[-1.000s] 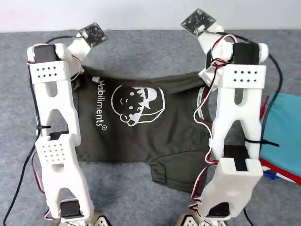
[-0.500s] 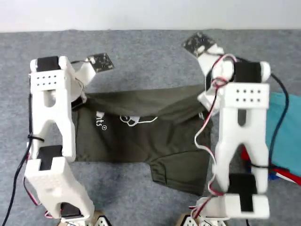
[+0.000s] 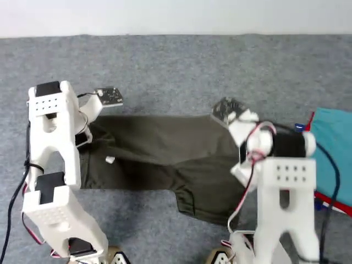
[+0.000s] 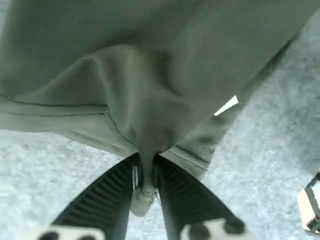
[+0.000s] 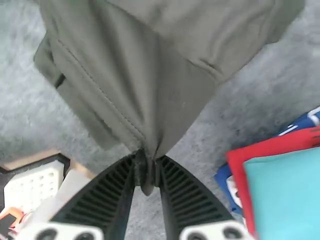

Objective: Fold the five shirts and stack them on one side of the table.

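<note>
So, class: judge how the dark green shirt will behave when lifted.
Probably floppy: the dark green shirt drapes in folds from the left gripper and right gripper. Likely light: thin pinches of fabric hold it.

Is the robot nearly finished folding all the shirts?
Partly. At the side of the table, a teal shirt lies on top of a red layer and a blue layer; I can't count more. In hand: the olive shirt, doubled over, pinched by the left gripper and right gripper. Left: finish folding it and stack it.
</note>
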Available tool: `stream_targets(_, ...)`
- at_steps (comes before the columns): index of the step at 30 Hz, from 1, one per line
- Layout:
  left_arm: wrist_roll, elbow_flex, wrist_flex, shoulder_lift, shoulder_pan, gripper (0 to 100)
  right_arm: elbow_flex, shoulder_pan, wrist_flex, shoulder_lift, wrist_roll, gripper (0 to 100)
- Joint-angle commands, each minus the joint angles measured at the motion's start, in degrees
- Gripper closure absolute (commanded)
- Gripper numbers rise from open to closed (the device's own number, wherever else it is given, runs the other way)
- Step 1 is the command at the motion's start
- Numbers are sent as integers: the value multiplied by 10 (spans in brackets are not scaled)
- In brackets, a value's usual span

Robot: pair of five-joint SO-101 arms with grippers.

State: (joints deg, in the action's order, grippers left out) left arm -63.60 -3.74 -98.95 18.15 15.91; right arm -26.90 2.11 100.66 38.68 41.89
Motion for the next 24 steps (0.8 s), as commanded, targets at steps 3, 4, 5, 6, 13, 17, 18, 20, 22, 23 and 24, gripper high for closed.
stream_targets(3,-18,22,-17,-40,4,984,-87,4,23,116,18,988)
stream_targets(4,-18,25,-17,-41,4,984,-103,4,23,130,25,988)
stream_targets(5,-19,28,-17,-41,5,984,-118,4,23,142,31,988)
stream_targets(6,-24,31,-17,-41,6,984,-130,4,23,153,35,988)
stream_targets(13,-36,43,-17,-40,24,984,-168,3,22,167,72,988)
stream_targets(17,-42,43,-16,-38,25,983,-178,3,20,167,94,984)
stream_targets(18,-42,43,-16,-40,25,976,-178,2,20,167,93,982)
stream_targets(20,-42,43,-15,-40,24,953,-177,-1,16,167,90,932)
stream_targets(22,-42,43,-15,-40,24,942,-177,-1,15,167,89,833)
stream_targets(23,-42,42,-15,-40,25,940,-176,-1,14,167,89,781)
stream_targets(24,-41,41,-15,-40,25,934,-176,-1,13,167,89,740)
